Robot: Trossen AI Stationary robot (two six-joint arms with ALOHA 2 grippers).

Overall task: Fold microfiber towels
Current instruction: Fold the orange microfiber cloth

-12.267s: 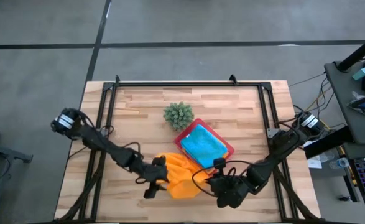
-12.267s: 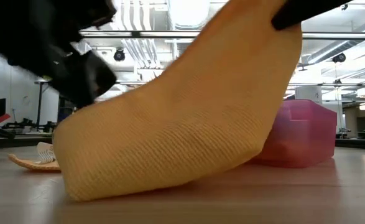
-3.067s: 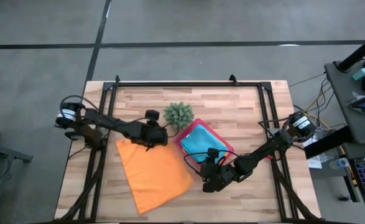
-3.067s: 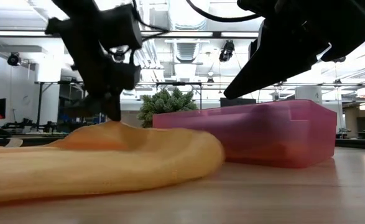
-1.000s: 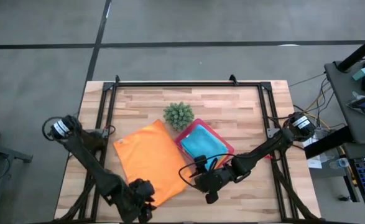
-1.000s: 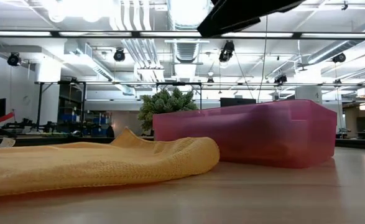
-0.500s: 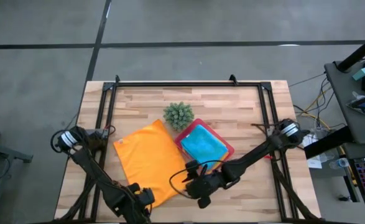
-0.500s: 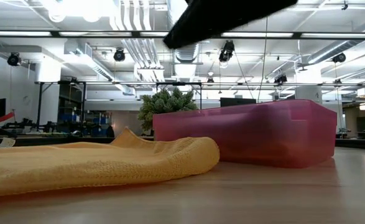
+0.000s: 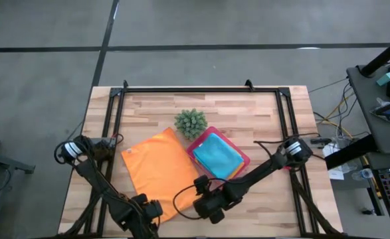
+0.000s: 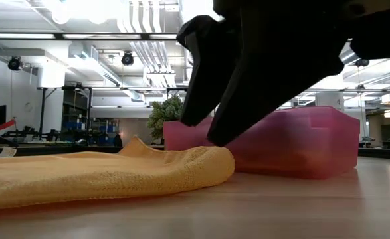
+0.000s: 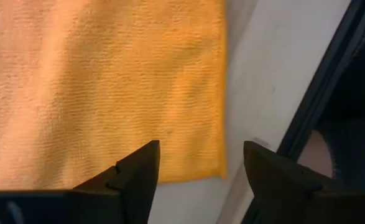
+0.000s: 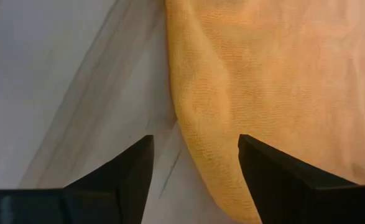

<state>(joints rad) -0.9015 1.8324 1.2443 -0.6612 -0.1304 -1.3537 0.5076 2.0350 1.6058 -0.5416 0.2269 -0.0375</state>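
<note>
An orange microfiber towel (image 9: 158, 171) lies spread flat on the wooden table, its near side slightly humped in the low view (image 10: 108, 174). My left gripper (image 9: 147, 211) hangs open over the towel's near left corner (image 11: 219, 171), which shows between its fingers (image 11: 198, 183). My right gripper (image 9: 202, 206) stands open above the towel's near right edge (image 12: 185, 134), pointing steeply down (image 10: 204, 129). A light blue towel (image 9: 214, 153) lies folded in the pink tray (image 9: 245, 160).
A small spiky green plant (image 9: 191, 122) stands just beyond the towel and the tray. A black frame rail (image 11: 331, 93) runs along the table's left side close to my left gripper. Bare wood lies at the near right (image 9: 268, 206).
My right gripper has moved toward the table's left and near edge and come down, so that it now fills the low view in front of the tray. My left gripper has sunk a little over the towel's near corner. The orange towel was bunched and partly lifted and now lies spread flat.
</note>
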